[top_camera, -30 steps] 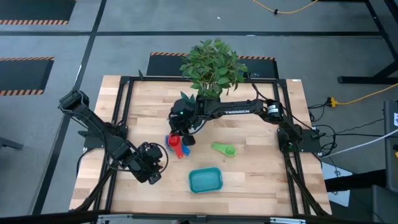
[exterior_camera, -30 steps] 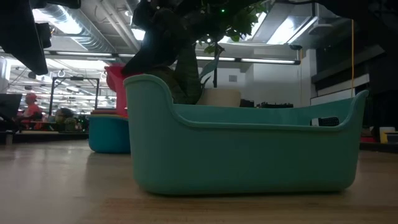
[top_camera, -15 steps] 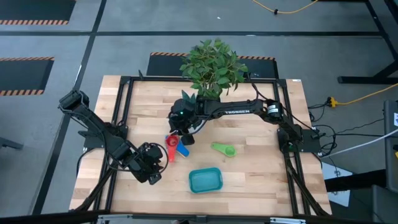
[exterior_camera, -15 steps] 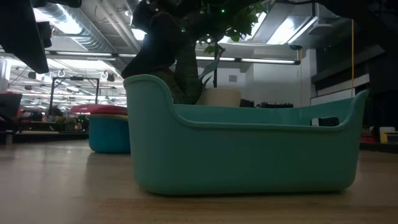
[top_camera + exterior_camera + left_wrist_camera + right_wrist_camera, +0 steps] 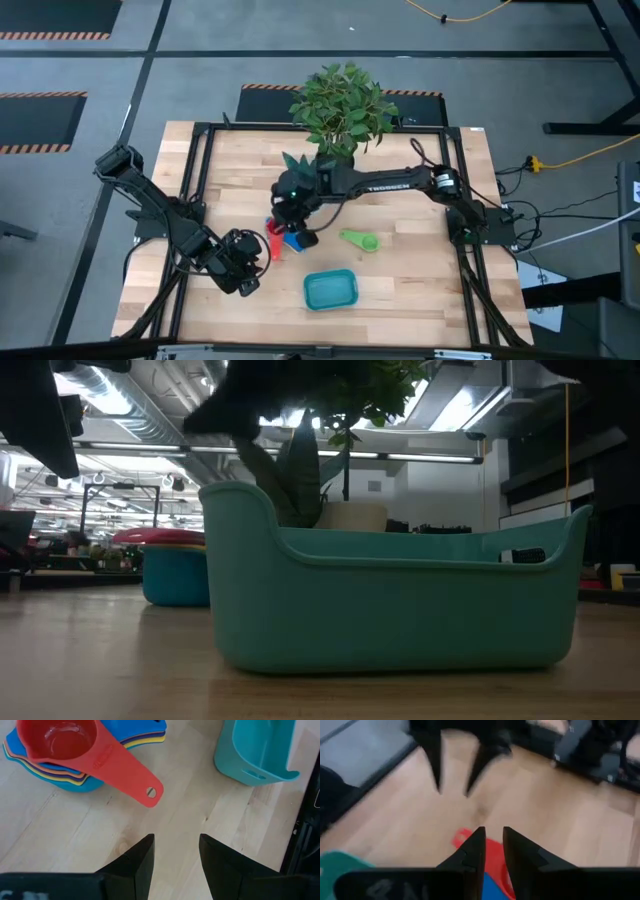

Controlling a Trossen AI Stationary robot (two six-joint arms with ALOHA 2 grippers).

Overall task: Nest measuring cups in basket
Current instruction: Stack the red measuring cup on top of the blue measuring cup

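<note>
Your right gripper (image 5: 297,238) let the small red plastic measuring cup (image 5: 67,740) drop onto the blue stack; jaws now slightly spread, empty. Left gripper (image 5: 175,855) waits, spread, near the desk's left front. Stack sits mid-desk; teal plastic basket (image 5: 330,290) holds nothing, green cup (image 5: 360,240) still loose.

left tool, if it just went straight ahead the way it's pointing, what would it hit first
Probably the red measuring cup: its handle angles across bare wood ahead of the left tool, atop the nested stack. The teal basket sits off to one side of that line. Depth is hard to judge, so the tool might reach the tabletop first.
</note>
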